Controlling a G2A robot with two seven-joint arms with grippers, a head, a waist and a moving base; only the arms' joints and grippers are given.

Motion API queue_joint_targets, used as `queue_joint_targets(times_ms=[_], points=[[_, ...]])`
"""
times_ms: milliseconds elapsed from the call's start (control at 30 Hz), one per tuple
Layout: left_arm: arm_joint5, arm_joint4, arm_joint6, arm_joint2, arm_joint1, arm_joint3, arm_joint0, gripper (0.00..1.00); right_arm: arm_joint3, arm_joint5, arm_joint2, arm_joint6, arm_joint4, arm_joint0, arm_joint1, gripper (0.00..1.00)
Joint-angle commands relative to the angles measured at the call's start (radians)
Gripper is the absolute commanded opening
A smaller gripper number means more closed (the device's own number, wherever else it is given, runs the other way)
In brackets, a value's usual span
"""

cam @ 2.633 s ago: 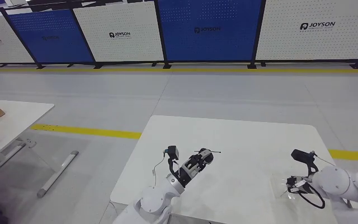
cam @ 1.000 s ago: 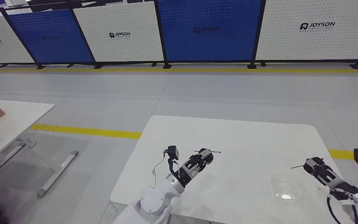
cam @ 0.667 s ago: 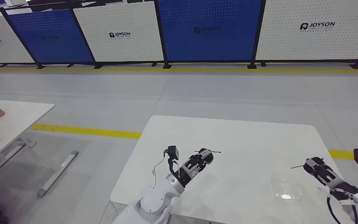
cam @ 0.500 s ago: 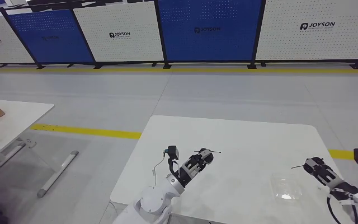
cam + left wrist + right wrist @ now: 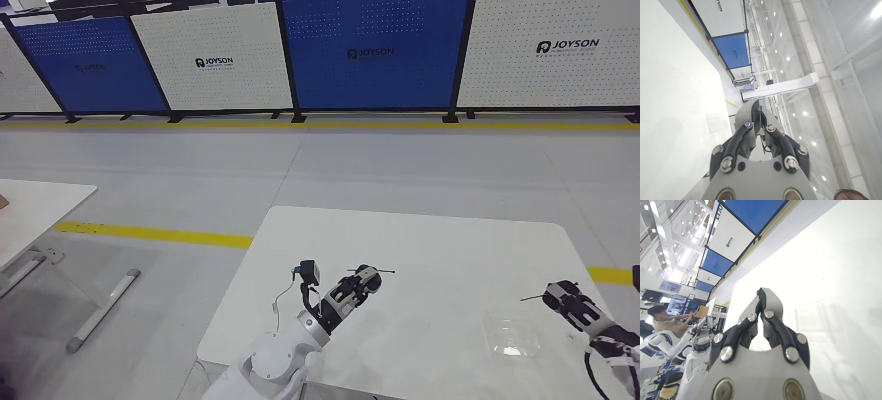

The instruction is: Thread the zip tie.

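My left gripper [image 5: 365, 273] hovers over the near left part of the white table [image 5: 450, 235], shut on a thin black zip tie [image 5: 382, 271] that sticks out sideways past the fingertips. In the left wrist view the gripper [image 5: 758, 106] pinches the tie [image 5: 759, 116], which shows edge-on between the pads. My right gripper [image 5: 552, 293] is at the table's right edge, shut on a second zip tie [image 5: 530, 297] that points toward the table's middle. In the right wrist view the right gripper [image 5: 760, 296] has its black pads pressed together.
A clear plastic tray [image 5: 510, 336] lies on the table near the right gripper, on its near side. Blue and white pegboard panels [image 5: 375, 55] stand across the floor beyond a yellow line. Another white table [image 5: 30, 215] is off to the left.
The right arm has swung from over the clear tray out to the table's right edge, now with a thin black tie in its gripper. Nothing has moved in the last second.
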Motion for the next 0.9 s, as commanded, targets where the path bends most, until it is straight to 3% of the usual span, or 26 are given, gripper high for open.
queue_joint_targets(times_ms=[0, 100, 233, 367, 433, 600, 700, 867], points=[[0.011, 0.038, 0.013, 0.012, -0.001, -0.001, -0.004, 0.0, 0.0, 0.0, 0.0, 0.0, 0.0, 0.0, 0.0, 0.0], [0.03, 0.144, 0.071, 0.03, -0.003, 0.012, -0.017, 0.0, 0.0, 0.0, 0.0, 0.0, 0.0, 0.0, 0.0, 0.0], [0.049, 0.235, 0.16, 0.091, -0.017, 0.048, -0.048, 0.0, 0.0, 0.0, 0.0, 0.0, 0.0, 0.0, 0.0, 0.0], [0.05, 0.24, 0.168, 0.097, -0.019, 0.052, -0.049, 0.0, 0.0, 0.0, 0.0, 0.0, 0.0, 0.0, 0.0, 0.0], [0.05, 0.24, 0.168, 0.097, -0.019, 0.052, -0.049, 0.0, -0.002, -0.025, -0.004, -0.026, 0.058, -0.001, -0.005, 0.0], [0.05, 0.24, 0.168, 0.097, -0.019, 0.052, -0.049, 0.0, -0.073, -0.041, -0.01, -0.091, 0.118, -0.015, -0.014, 0.0], [0.05, 0.24, 0.168, 0.097, -0.019, 0.052, -0.049, 0.0, -0.106, -0.02, -0.053, -0.149, 0.065, 0.0, -0.017, 0.0], [0.05, 0.24, 0.168, 0.097, -0.019, 0.052, -0.049, 0.0, -0.124, 0.0, -0.195, -0.233, -0.174, 0.033, -0.019, 0.0]])
